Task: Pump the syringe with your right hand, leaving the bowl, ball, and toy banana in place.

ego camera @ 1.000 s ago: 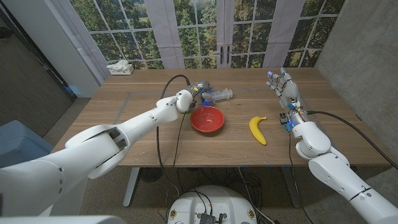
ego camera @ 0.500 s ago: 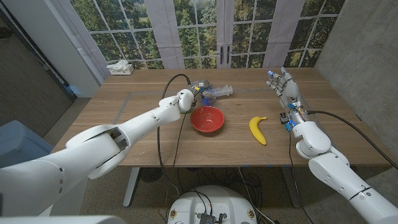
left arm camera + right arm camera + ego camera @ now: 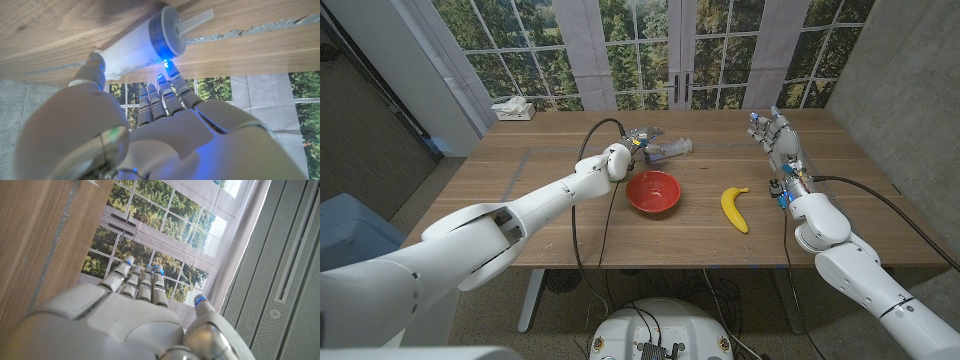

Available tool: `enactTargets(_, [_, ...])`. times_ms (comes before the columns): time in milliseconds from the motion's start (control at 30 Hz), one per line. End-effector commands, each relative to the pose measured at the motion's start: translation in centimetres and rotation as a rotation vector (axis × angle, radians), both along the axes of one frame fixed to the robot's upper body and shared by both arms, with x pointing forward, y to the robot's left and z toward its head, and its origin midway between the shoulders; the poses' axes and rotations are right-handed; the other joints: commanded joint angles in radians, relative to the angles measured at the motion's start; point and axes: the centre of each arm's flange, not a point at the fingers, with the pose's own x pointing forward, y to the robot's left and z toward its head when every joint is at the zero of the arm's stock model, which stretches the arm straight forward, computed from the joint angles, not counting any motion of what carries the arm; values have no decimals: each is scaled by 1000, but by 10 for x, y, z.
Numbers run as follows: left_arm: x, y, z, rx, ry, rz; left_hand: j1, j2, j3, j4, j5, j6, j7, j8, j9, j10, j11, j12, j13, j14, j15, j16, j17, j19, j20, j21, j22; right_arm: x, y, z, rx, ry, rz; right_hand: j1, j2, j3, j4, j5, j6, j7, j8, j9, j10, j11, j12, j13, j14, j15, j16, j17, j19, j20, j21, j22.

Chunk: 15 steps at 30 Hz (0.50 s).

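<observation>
**Wrong hand at the syringe, right hand waiting**

Tall paned windows with trees beyond stand behind the wooden table [image 3: 520, 170], whose grain runs in warm, matte boards. Toward the far middle lies the syringe [image 3: 668, 149], a clear plastic barrel with a dark ring and a pale, thin nozzle tip; my left wrist view shows it lying on its side on the wood. My left hand [image 3: 617, 160] sits just beside its left end. The fingertips [image 3: 170, 75] reach up to the barrel, but I cannot tell whether they truly grip it or only touch it. My right hand [image 3: 775, 138] stands well apart at the far right, fingers straight and spread, holding nothing.

Nearer me, the red bowl [image 3: 653, 191], glossy and round, sits just near of the syringe, and the toy banana [image 3: 735, 208], smooth yellow and curved, lies to its right. I cannot make out the ball.

I judge the risks this way: the smooth round barrel could roll or skid if my left fingers nudge it, sliding out of reach. Bringing my right hand across means passing behind the banana and the bowl; a low sweep straying toward me could knock either. The slim plunger stem looks easy to miss or press off-axis, which would spin the syringe instead of pumping it.
</observation>
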Motion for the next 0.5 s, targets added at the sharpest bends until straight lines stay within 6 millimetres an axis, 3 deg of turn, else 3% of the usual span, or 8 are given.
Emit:
enactTargets(33, [-7,7,5,-44,-26,-44,-31,12,-12,1,-2,-94,-10,0,0,-92,2,-1,0,-78,9,-4,-5,-48,6,-46,1,4,3,4,-8,1,2,2,46,-1,-4,0,2,7,2,4,2,6,6,3,0,8,-1,3,2,5,-1,3])
enactTargets(100, [-10,9,7,-67,-51,-70,-43,17,-16,5,-2,-115,-19,0,-1,-110,1,1,-1,-103,12,-6,-6,-61,8,-59,1,6,3,4,-9,4,1,2,46,-1,-4,0,2,7,2,4,2,7,6,3,1,9,-1,3,2,5,-1,3])
enactTargets(200, [-15,12,10,-109,-69,-101,-65,23,-22,11,-4,-109,-19,10,-1,-104,-5,11,-1,-84,-7,8,-5,-24,1,-55,2,8,4,5,-9,8,2,2,46,-1,-4,0,1,7,2,4,1,6,5,3,0,9,-2,3,2,5,-1,3])
enactTargets(500, [-26,24,7,-200,-180,-213,-128,54,-29,41,-6,-110,-34,15,-3,-102,-12,20,-2,-81,-21,17,1,-8,3,-65,4,14,6,9,-14,7,10,2,45,-2,-6,0,-8,4,-2,4,1,8,5,3,-1,8,-3,3,2,5,-3,3])
